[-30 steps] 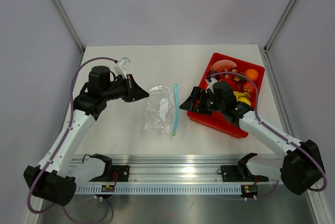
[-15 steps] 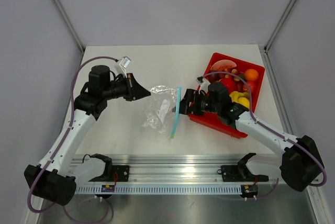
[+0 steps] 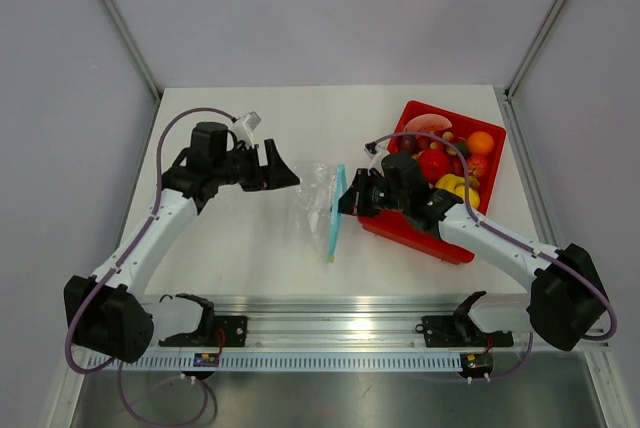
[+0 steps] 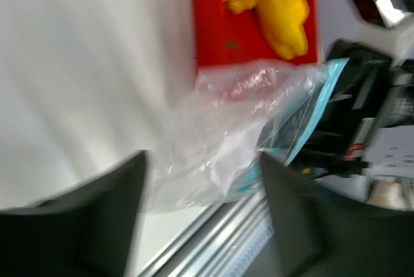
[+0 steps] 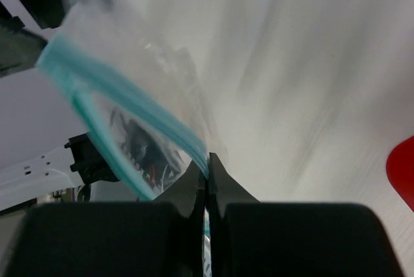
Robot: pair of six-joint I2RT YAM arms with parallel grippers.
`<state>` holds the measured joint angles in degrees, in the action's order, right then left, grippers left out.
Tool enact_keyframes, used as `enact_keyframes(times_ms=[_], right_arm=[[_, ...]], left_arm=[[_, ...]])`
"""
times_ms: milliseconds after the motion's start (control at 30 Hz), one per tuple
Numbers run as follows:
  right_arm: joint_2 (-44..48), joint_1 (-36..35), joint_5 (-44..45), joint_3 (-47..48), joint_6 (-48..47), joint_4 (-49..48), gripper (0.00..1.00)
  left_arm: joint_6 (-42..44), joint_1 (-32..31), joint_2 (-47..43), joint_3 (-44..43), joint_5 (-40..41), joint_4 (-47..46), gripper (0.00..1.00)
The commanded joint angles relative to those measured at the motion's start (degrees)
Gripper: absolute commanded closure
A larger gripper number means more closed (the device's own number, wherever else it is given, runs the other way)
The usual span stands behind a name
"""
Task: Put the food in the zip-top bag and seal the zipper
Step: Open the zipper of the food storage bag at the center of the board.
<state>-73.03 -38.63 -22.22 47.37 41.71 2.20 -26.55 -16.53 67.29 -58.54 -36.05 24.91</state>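
Top external view: where is the bag?
Your bag (image 3: pixel 316 196) is held up above the table (image 3: pixel 230 238) at the centre of the frame, between the two arms. Its zipper (image 3: pixel 335 216) runs down the bag's right edge, just left of the tray (image 3: pixel 420 233).

What is the right gripper doing?
Your right gripper (image 3: pixel 346 200) has its fingers pressed together on the zipper. The right wrist view confirms it: the gripper (image 5: pixel 207 164) pinches the zipper (image 5: pixel 129 102) at lower centre, and the strip climbs from there to the upper left, with the bag (image 5: pixel 139 44) behind it.

And the left one?
Your left gripper (image 3: pixel 287 174) sits at the bag's left edge with its jaws spread. In the left wrist view the bag (image 4: pixel 213 141) shows between the two dark fingers (image 4: pixel 97 225), and I cannot tell whether either one touches it.

Where is the food?
Your red fruit (image 3: pixel 434 164) sits in the tray at right of centre, beside a yellow fruit (image 3: pixel 452 184) and an orange fruit (image 3: pixel 481 142). I cannot pick out the purple one.
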Motion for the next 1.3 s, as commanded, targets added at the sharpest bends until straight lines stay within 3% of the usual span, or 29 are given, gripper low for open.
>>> enact_keyframes(times_ms=[0, 33, 100, 200, 300, 533, 600, 700, 933, 1267], right_arm=[[-1.4, -0.6, 9.3, 7.4, 0.6, 8.1, 1.0], [-2.4, -0.7, 10.9, 8.8, 0.8, 12.6, 1.0], [-3.4, -0.6, 15.8, 12.4, 2.2, 16.7, 1.0], [-6.3, -0.7, 19.0, 16.9, 3.4, 22.1, 1.0], [-10.1, -1.2, 19.4, 20.9, 4.0, 25.7, 1.0], [-15.0, -1.5, 20.1, 24.4, 6.5, 28.4, 1.0], [-14.9, -1.6, 19.7, 24.3, 6.8, 28.4, 1.0], [-14.7, -1.6, 19.1, 23.9, 7.2, 28.1, 1.0], [-13.5, -1.6, 18.1, 22.5, 8.2, 27.0, 1.0], [-11.3, -1.6, 17.6, 21.7, 8.7, 27.3, 1.0]], left_arm=[[4.8, 0.4, 2.9, -4.2, 9.1, 5.0, 0.08], [5.4, 0.3, 3.5, -5.9, 11.2, 7.7, 0.01], [6.0, 0.1, 2.9, -6.5, 17.4, 9.3, 0.01], [6.0, -1.4, -0.7, -6.7, 24.6, 10.8, 0.09], [4.7, -9.2, -3.2, -6.1, 29.3, 10.9, 0.24], [-1.9, -22.3, -4.1, -4.7, 37.4, 8.0, 0.27], [-2.8, -25.7, -3.6, -4.2, 39.6, 6.7, 0.35], [-3.2, -30.7, -1.3, -4.4, 43.3, 5.0, 0.36], [-4.8, -33.8, 4.0, -2.8, 47.0, -3.3, 0.49], [-5.4, -33.9, 11.1, -2.8, 46.3, -6.6, 0.51]])
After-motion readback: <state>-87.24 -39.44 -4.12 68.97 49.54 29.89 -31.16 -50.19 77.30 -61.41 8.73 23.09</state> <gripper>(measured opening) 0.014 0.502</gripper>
